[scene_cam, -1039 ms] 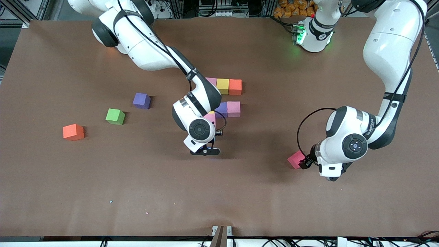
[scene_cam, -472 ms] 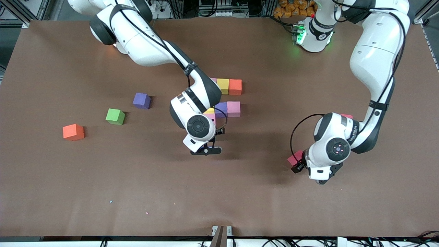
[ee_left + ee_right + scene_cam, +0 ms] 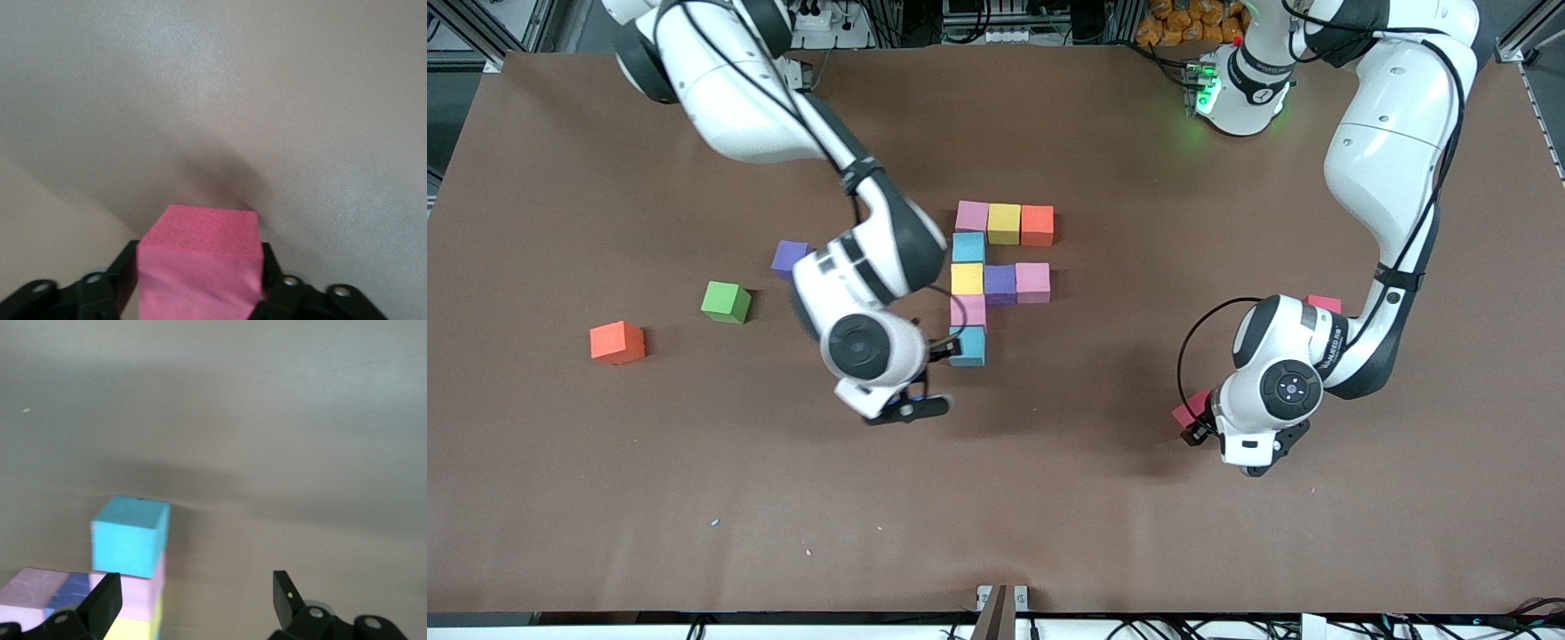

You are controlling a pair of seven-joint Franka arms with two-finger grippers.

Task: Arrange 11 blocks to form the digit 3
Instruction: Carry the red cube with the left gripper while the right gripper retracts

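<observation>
The digit 3 stands partly built mid-table: a pink (image 3: 972, 216), yellow (image 3: 1004, 223) and orange (image 3: 1037, 225) bar, a column running down to a blue cube (image 3: 967, 347), and a purple (image 3: 1000, 284) and pink (image 3: 1032, 282) middle bar. My right gripper (image 3: 935, 351) hangs open just beside that blue cube (image 3: 130, 543), toward the right arm's end, holding nothing (image 3: 193, 600). My left gripper (image 3: 1197, 425) is closing on a pinkish-red cube (image 3: 1192, 411) toward the left arm's end. In the left wrist view both fingers are at the sides of that cube (image 3: 200, 253).
Loose cubes lie toward the right arm's end: purple (image 3: 790, 258), green (image 3: 726, 301) and red-orange (image 3: 617, 342). A red cube (image 3: 1323, 303) peeks out from under the left arm. Open brown table lies nearer the front camera.
My right arm has drawn away from the figure toward its own end, uncovering the column and its end blue cube. My left gripper has begun to close on the pinkish-red cube.
</observation>
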